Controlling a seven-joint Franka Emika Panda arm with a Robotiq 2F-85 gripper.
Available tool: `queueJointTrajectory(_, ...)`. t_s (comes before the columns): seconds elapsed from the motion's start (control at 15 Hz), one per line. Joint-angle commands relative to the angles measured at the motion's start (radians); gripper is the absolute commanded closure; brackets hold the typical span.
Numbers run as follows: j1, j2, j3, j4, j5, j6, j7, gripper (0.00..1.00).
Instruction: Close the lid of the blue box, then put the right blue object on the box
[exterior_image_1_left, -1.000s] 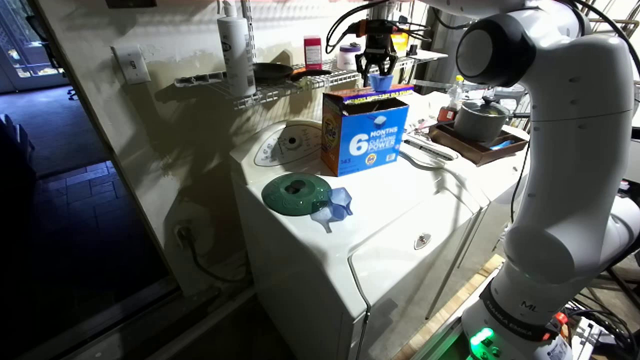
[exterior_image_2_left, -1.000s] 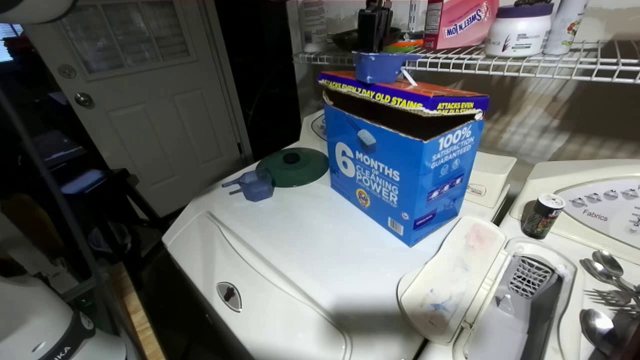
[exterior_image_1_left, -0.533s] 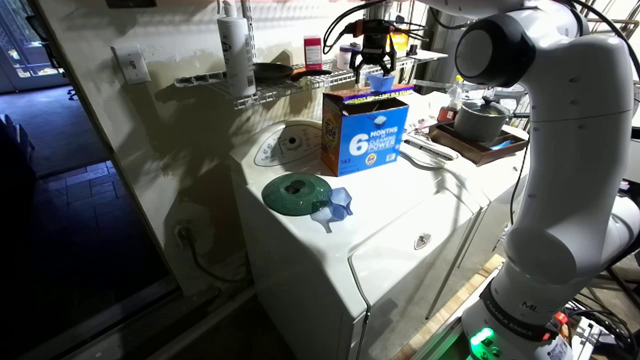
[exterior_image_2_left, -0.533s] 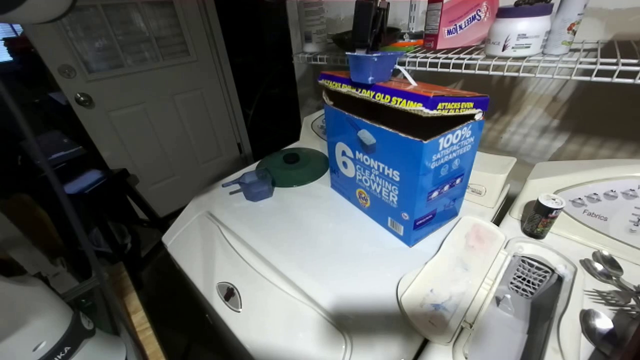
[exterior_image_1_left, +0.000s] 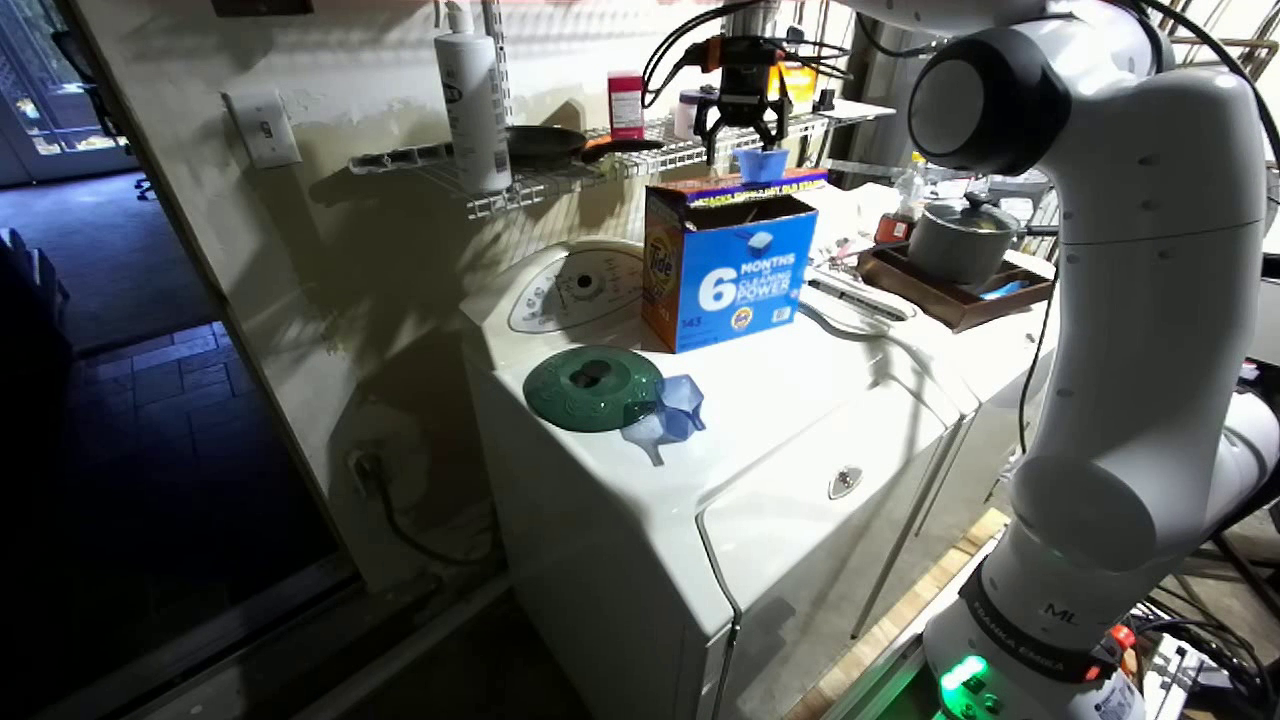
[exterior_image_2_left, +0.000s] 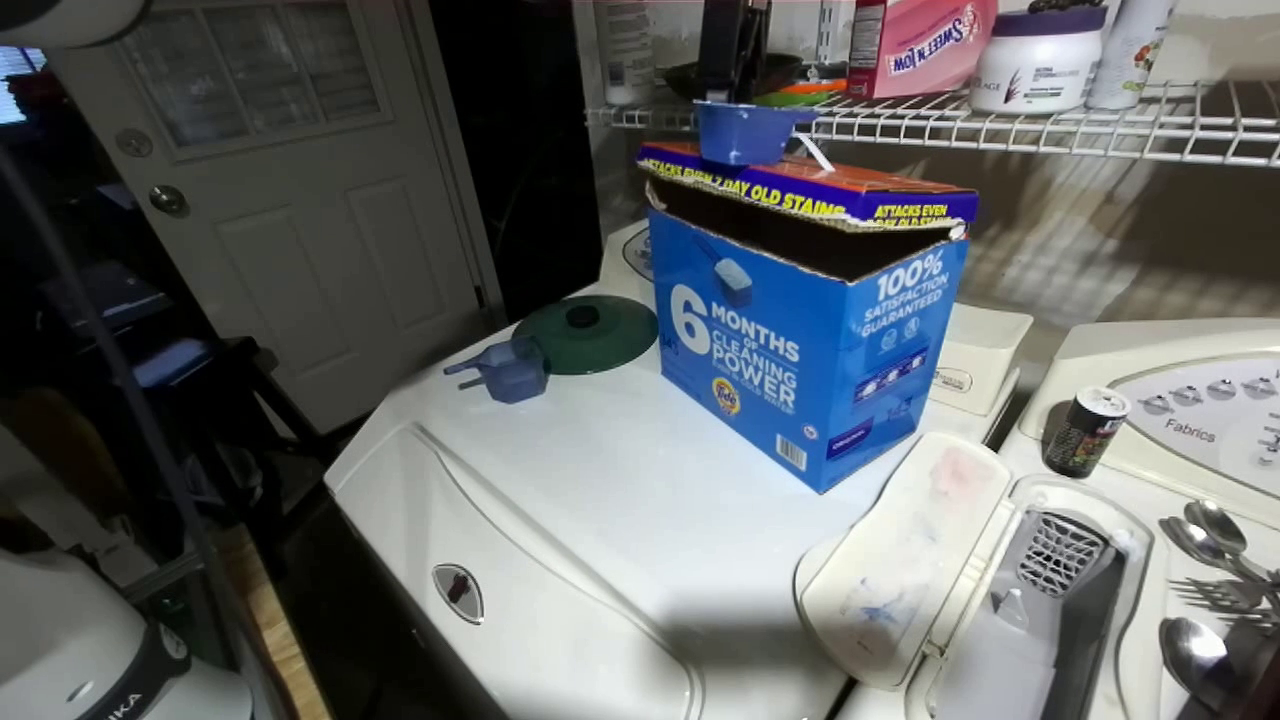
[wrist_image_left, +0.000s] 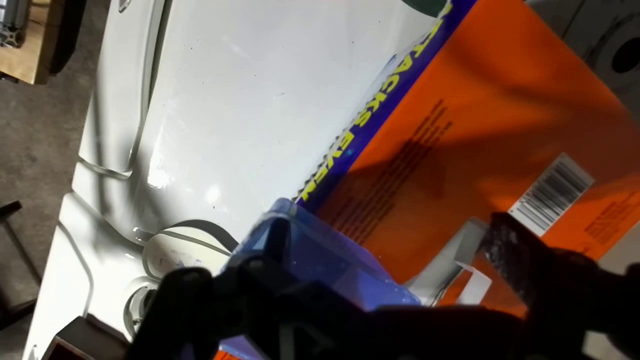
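The blue scoop (exterior_image_2_left: 745, 136) is resting on the lid (wrist_image_left: 475, 165) of the gaping blue box (exterior_image_2_left: 770, 350); the gripper (exterior_image_1_left: 743, 152) is hovering close, jaws wide apart. Farther off, a saucepan (exterior_image_1_left: 962, 245) is standing (in an exterior view only).

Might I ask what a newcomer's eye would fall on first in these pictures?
Probably the blue box with its large white 6, on a white appliance in both exterior views, a dark gap showing below its lid. Next comes the blue scoop at that lid, beneath the open gripper. Then perhaps the green disc on the same appliance, with another blue scoop beside it.
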Motion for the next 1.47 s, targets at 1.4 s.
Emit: queueJointTrajectory(1.4,0.120,-0.017,0.005,0.057,-0.314,-0.076,-0.125,0.00)
